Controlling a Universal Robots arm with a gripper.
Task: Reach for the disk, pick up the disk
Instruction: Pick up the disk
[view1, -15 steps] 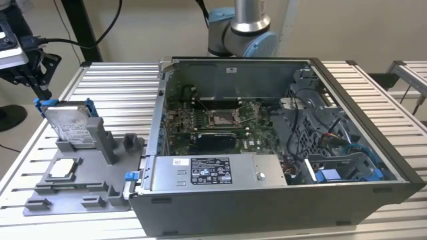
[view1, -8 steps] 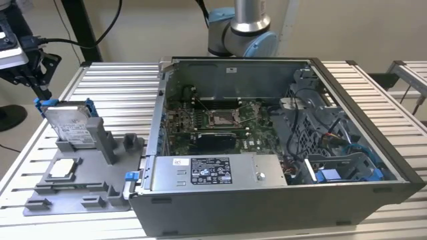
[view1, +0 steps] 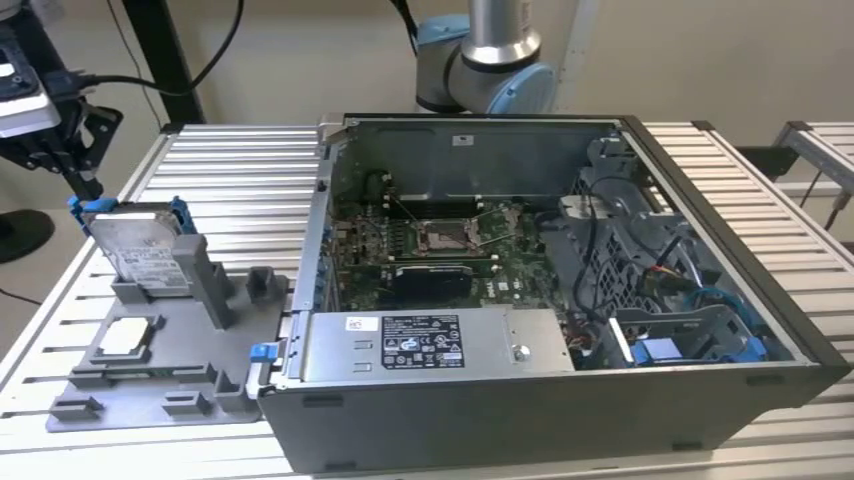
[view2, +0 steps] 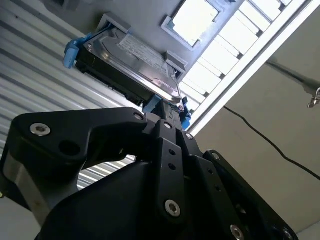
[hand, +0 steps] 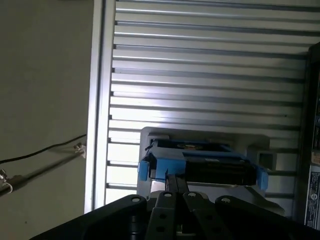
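Observation:
The disk (view1: 138, 245), a silver drive with a white label and blue side rails, stands tilted on edge in a grey holder (view1: 203, 285) at the exterior view's left. My gripper (view1: 88, 190) hangs just above the disk's upper blue rail. In both wrist views its black fingers lie close together, and the tips meet the blue rail of the disk (view2: 135, 57) (hand: 210, 167). I cannot tell whether the gripper (view2: 167, 111) (hand: 175, 179) pinches the rail or only touches it. The disk rests in its holder.
An open computer case (view1: 627, 135) fills the middle and the exterior view's right of the slatted metal table (view1: 227, 170). A small silvery square chip (view1: 123, 337) lies on the grey holder plate. Black cables and a stand pole (view1: 167, 60) rise behind my gripper.

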